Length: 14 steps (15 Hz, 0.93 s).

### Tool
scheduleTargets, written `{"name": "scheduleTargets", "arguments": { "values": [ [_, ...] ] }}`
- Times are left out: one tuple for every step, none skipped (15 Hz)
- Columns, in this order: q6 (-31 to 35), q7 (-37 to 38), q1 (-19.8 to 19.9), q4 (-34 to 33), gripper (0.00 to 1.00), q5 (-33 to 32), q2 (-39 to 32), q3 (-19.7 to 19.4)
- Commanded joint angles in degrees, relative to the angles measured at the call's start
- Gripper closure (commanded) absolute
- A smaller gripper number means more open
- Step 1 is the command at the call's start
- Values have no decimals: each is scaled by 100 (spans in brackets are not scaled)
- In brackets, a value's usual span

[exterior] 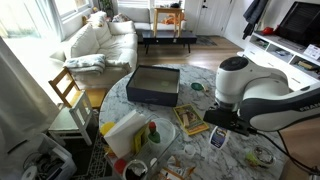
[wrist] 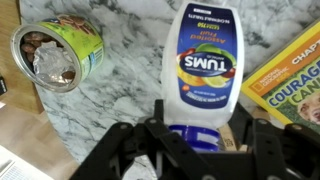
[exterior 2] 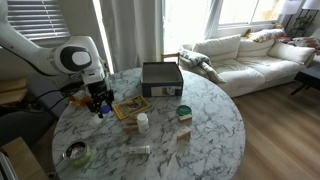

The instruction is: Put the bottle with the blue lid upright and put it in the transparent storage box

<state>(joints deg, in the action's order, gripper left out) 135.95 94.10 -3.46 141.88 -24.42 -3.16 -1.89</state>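
Note:
The bottle with the blue lid (wrist: pixel 203 70) is white with a blue-and-white label. It is held over the marble table, cap toward my wrist. My gripper (wrist: pixel 200 125) straddles its cap end, and both fingers appear to press the bottle's sides. In both exterior views the gripper (exterior: pixel 218 130) (exterior 2: pixel 100 104) is low over the table, with a bit of blue under it. The transparent storage box (exterior: pixel 124 130) is a whitish bin at the table's edge, far from the gripper. It holds a few items.
A dark opaque box (exterior: pixel 153 84) (exterior 2: pixel 161 78) stands on the round marble table (exterior 2: pixel 200 125). An open green can (wrist: pixel 58 55) lies beside the bottle, and a yellow book (wrist: pixel 295 80) (exterior 2: pixel 130 107) lies on its other side. A small white bottle (exterior 2: pixel 142 122) stands mid-table. A sofa (exterior 2: pixel 250 55) is beyond.

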Motion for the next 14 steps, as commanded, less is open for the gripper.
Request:
{"name": "scheduleTargets", "arguments": {
  "values": [
    [92,461,-52,194,61,-418,138,135],
    [57,537,-74,194,61,-513,136,176],
    [40,620,-89,194,61,-602,131,207],
    [13,699,-98,193,43,-697,120,237],
    [23,727,-104,200,12,-741,118,266],
    [38,743,-112,209,9,-745,125,292],
    [80,713,-109,215,4,-699,144,312],
    [83,638,-103,214,0,-612,159,328],
    [101,601,-95,217,0,-571,178,338],
    [154,481,-71,229,0,-434,205,344],
    [178,422,-54,232,0,-363,231,343],
    [246,251,-26,252,0,-181,266,339],
    [282,169,-13,256,0,-68,287,336],
    [328,69,-1,261,0,55,305,332]
  ]
}}
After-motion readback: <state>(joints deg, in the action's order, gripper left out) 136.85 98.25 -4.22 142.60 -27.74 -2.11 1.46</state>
